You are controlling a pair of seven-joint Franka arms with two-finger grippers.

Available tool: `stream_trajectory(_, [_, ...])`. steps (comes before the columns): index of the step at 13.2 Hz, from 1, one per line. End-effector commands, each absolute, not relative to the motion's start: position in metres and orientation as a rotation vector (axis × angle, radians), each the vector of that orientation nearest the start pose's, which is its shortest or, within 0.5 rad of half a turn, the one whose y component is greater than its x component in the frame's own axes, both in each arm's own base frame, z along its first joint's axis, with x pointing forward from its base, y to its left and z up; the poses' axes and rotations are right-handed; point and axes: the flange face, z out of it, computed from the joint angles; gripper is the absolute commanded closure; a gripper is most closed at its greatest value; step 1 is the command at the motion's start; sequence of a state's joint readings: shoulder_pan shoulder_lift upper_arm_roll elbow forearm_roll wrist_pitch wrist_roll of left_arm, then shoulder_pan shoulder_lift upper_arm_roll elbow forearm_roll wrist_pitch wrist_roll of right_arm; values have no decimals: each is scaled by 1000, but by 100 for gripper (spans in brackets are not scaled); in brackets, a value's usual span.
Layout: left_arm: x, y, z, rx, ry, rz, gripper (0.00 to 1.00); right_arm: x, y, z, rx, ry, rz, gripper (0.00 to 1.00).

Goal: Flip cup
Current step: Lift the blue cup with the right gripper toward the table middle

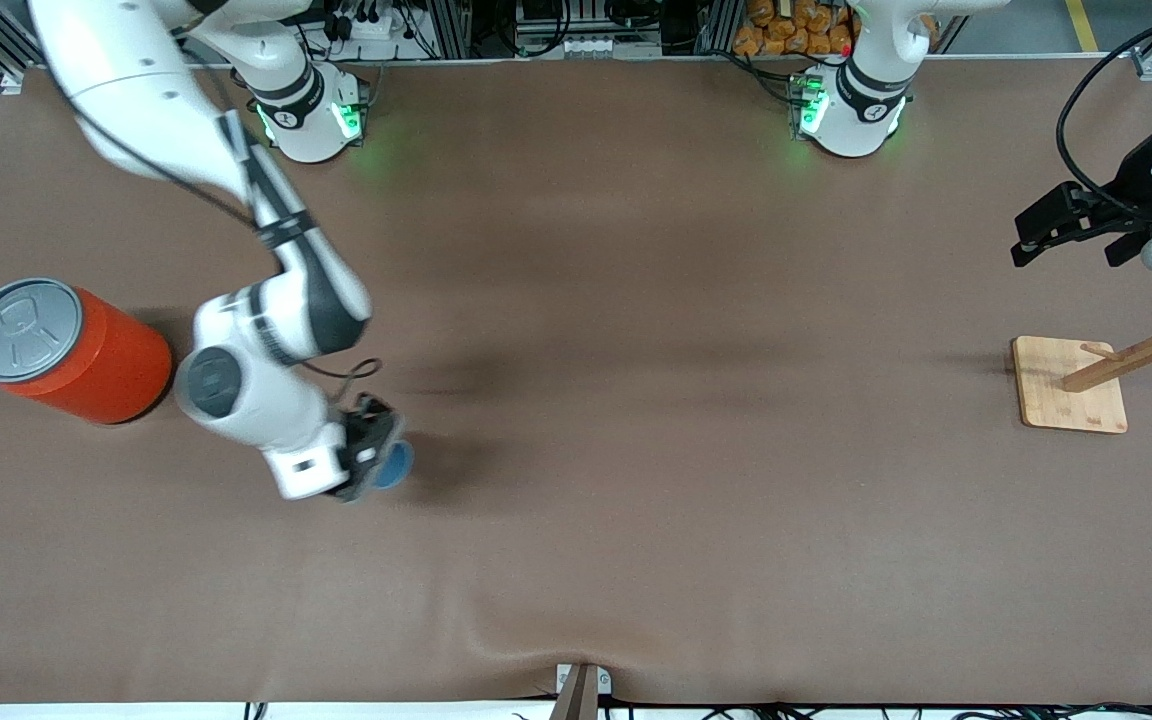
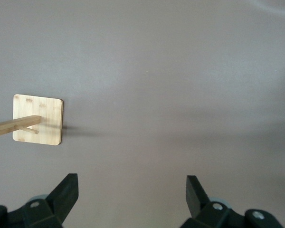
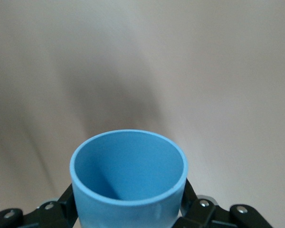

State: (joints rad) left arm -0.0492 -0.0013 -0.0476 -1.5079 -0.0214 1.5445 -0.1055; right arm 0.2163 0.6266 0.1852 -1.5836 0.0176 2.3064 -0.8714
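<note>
- Brown table cover [image 1: 636, 400] fills my front view, and it has a small wrinkle at the edge nearest to the camera.
- Nearest to the camera I see the cup [image 1: 396, 465], light blue, clamped in the right gripper [image 1: 374, 462] toward the right arm's end of the table.
- My right wrist view shows the cup [image 3: 128, 190] with its open rim turned toward that camera, and the black fingers [image 3: 66, 206] press on both sides of its wall.
- The cup is held clear of the table.
- Just beside the right arm stands a red can [image 1: 86, 350] with a grey lid.
- Toward the left arm's end stands a wooden rack [image 1: 1071, 385] on a square base.
- Over the table above this rack the left gripper [image 1: 1036, 235] waits, jaws wide apart and empty; its fingers [image 2: 66, 194] show in my left wrist view.
</note>
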Motion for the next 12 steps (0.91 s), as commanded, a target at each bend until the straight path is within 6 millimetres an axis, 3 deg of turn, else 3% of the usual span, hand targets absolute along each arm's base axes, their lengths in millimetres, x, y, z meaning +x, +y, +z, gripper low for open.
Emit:
stream_trajectory(1, [550, -53, 655, -3143, -19, -51, 0, 627, 342, 257, -2314, -2079, -231, 44])
stream_trajectory(3, [550, -54, 655, -3143, -17, -48, 0, 593, 410, 232, -2181, -2298, -237, 45])
stream_trajectory(4, [551, -55, 654, -3143, -15, -46, 0, 583, 427, 219, -2145, -2331, -220, 46])
stream_trajectory(6, [552, -56, 651, -3143, -12, -39, 0, 571, 443, 199, -2108, -2354, -231, 44])
stream_trajectory(7, [552, -57, 650, -3143, -10, -34, 0, 571, 444, 199, -2108, -2353, -250, 11])
stream_trajectory(8, [552, -58, 649, -3143, -3, -27, 0, 575, 440, 200, -2112, -2351, -253, 0])
stream_trajectory(10, [554, -60, 640, -3149, 1, 30, 0, 579, 437, 216, -2118, -2351, -259, 0])
stream_trajectory(12, [555, -60, 633, -3150, 1, 64, 0, 575, 436, 265, -2139, -2339, -192, 0])
